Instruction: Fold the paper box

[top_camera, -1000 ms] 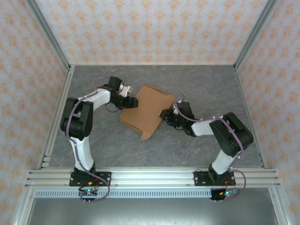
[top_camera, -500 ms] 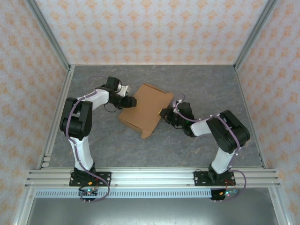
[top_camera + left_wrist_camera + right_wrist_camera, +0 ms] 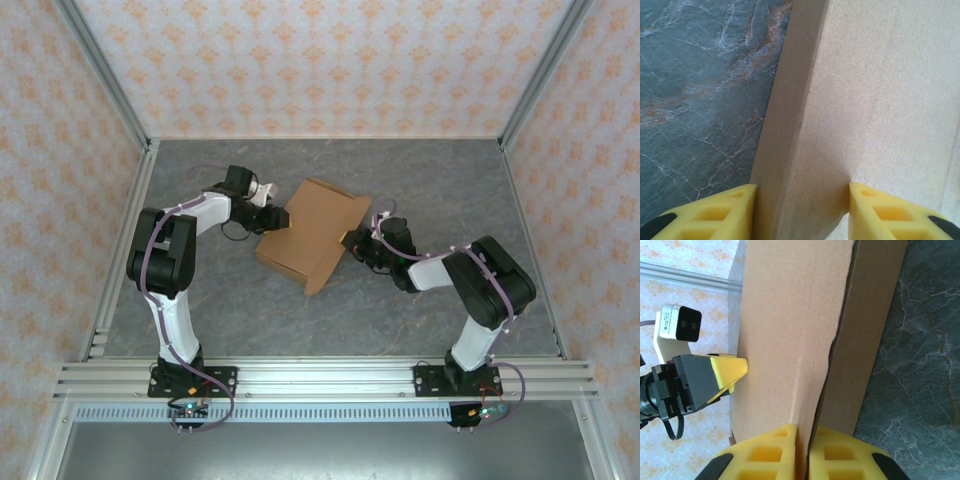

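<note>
The paper box (image 3: 312, 232) is a brown cardboard piece, partly folded, lying askew in the middle of the grey table. My left gripper (image 3: 281, 217) is at its left edge. In the left wrist view the yellow fingers (image 3: 715, 212) straddle a folded corner of the paper box (image 3: 875, 100), and cardboard lies in the gap between them. My right gripper (image 3: 349, 240) is at the box's right edge. There its fingers (image 3: 767, 452) are shut on a thin upright wall of the paper box (image 3: 785, 315), whose two layers gape slightly.
The grey marbled table (image 3: 430, 180) has free room behind and in front of the box. Patterned walls with metal posts (image 3: 105, 90) enclose it on three sides. An aluminium rail (image 3: 320, 378) carrying both arm bases runs along the near edge.
The left jaws have narrowed onto the box's folded corner. The right jaws have closed tight on the wall and stayed almost in place. The box has barely shifted.
</note>
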